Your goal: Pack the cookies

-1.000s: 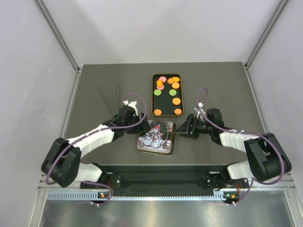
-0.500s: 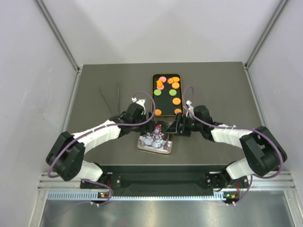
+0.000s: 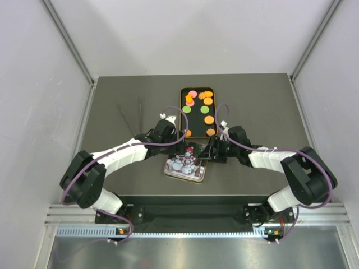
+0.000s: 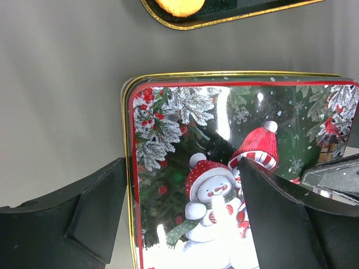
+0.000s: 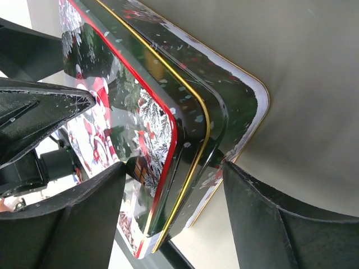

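— On the near middle of the tabletop (image 3: 258,101), what can we read on the tin (image 3: 184,167)?

— Only a picture, as far as we can tell: snowmen in red hats, frosted branches with red berries, a red bird at one edge. The lid (image 4: 235,140) has a red border and a gold rim. Glare washes out its lower part in the left wrist view.

— And the cookies (image 3: 208,119)?

— We see them in the black, gold-rimmed tray (image 3: 196,124) just beyond the tin. They are mostly orange, with two green and a little pink, and there is a small heap at the far left that we cannot count. The left wrist camera catches only one orange cookie, cut off by the top of the frame.

— How does the left end effector (image 4: 183,162) stand?

— Released, spread wide. One finger sits beside the tin's edge over bare tabletop, the other over the lid. We cannot tell whether either touches.

— The right end effector (image 5: 174,165)?

— Also released, its jaws astride a corner of the tin. Under the lid a second, pale-edged layer shows there, and we cannot tell whether the lid is seated squarely. From above, both end effectors hide the tin's far edge.

— Anything else?

— Two thin dark sticks (image 3: 139,112) lie left of the tray, too slender for us to identify.
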Controlling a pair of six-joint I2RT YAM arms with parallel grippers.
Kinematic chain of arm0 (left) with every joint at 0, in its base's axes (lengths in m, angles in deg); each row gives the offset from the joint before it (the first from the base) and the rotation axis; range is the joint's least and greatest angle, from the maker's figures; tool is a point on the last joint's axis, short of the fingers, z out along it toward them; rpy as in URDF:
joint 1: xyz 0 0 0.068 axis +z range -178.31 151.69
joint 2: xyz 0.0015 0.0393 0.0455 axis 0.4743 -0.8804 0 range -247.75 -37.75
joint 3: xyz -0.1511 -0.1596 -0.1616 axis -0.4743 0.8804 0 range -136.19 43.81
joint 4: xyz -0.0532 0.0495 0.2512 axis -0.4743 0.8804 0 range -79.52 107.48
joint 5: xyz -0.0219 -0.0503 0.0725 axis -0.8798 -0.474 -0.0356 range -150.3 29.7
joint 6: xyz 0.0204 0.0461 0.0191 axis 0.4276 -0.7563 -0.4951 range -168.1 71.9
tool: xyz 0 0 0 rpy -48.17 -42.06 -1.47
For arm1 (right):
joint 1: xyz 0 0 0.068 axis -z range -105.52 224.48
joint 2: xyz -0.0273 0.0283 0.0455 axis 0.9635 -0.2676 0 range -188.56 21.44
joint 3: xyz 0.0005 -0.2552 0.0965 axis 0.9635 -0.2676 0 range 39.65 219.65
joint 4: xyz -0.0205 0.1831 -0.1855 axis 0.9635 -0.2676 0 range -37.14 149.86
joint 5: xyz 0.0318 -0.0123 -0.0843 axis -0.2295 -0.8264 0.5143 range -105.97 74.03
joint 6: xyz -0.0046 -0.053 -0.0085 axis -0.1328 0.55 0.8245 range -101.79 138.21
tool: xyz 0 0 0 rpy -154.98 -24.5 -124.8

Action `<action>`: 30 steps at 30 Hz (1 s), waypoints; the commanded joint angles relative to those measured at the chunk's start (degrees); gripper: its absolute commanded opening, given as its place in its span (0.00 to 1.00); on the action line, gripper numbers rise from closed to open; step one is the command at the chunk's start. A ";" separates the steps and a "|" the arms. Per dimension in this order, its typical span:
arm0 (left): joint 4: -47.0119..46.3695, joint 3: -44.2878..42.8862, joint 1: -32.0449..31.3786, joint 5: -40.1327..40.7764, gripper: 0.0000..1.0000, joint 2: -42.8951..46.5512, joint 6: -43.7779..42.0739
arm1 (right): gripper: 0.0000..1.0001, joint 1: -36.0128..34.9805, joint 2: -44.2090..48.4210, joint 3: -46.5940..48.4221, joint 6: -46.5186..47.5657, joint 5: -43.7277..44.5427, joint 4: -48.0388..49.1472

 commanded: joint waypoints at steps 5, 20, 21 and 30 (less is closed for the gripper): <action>2.93 -2.16 -2.44 -2.32 0.84 -2.11 -1.80 | 0.80 -0.06 2.83 1.08 4.15 1.15 -0.81; 6.72 -5.59 -2.35 -1.53 0.84 -3.25 -3.82 | 0.93 7.50 9.00 1.33 9.52 3.35 -4.51; 6.89 -5.85 -2.44 -1.53 0.84 -3.42 -3.91 | 0.93 7.41 8.47 1.34 9.60 3.26 -3.99; 6.89 -6.73 -2.44 -2.41 0.84 -5.09 -4.00 | 0.81 7.41 1.00 0.02 8.55 3.35 3.48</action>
